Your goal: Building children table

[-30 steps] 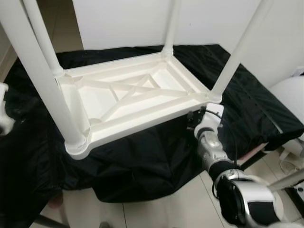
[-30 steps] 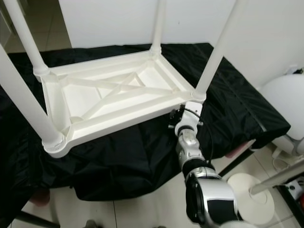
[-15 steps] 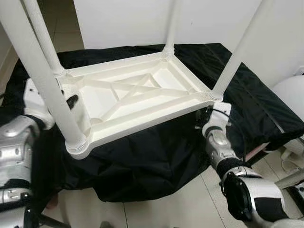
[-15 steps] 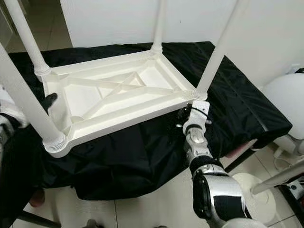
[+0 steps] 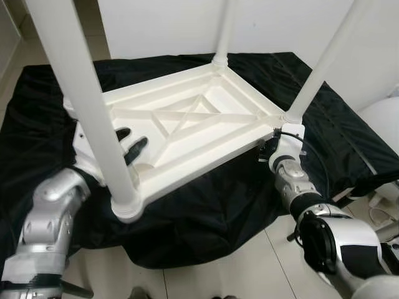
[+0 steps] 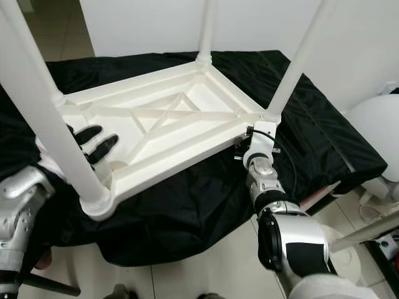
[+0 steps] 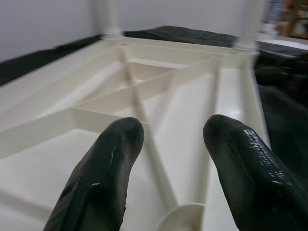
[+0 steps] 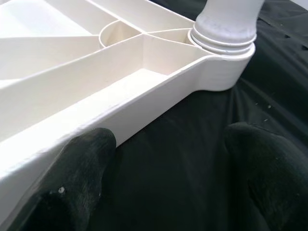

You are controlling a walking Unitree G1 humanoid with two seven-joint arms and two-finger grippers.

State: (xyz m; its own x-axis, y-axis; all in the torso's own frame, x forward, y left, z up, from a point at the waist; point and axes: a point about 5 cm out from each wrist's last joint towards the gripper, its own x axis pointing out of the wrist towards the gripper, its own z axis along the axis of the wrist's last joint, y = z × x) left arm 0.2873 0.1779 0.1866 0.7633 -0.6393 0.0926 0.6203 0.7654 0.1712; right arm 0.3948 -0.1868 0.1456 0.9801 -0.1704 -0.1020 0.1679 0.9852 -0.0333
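Reaching into the upturned children table (image 5: 187,128), your left gripper (image 5: 128,144) is spreading open fingers; the right gripper (image 8: 163,192), also open, is just outside its rim; lifting unevenly risks tipping the legs (image 5: 87,106).

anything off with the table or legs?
Nothing damaged. The white table lies upside down on the black cloth, four legs upright in its corners. Left gripper is open over its underside; right gripper is open at a corner.

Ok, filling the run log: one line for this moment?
table: upside down on black cloth | left end effector: open, over underside | right end effector: open, by corner leg
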